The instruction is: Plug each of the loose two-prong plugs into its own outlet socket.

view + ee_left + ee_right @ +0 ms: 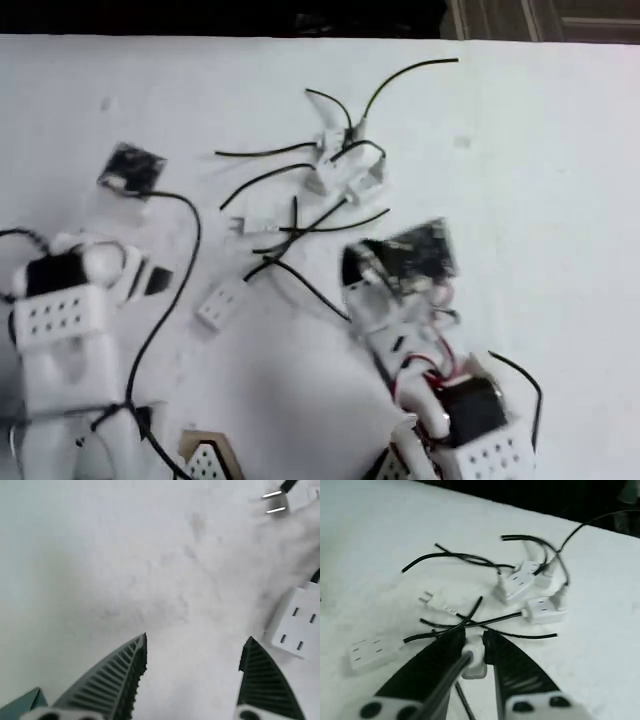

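Plug (472,661): white, pinched tight by right gripper (474,642), near table middle; prongs hidden.
Room: bare table (540,150) toward 3 o'clock; far edge at 12.
Left gripper (195,645): spread wide, holds nothing.
Loose plug (245,224): flat, prongs toward 9 o'clock.
Outlet block (222,302): near the spread gripper, long axis toward 2 o'clock.

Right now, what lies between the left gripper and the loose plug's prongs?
Bare table, in the left wrist view, between the left gripper and the prongs.
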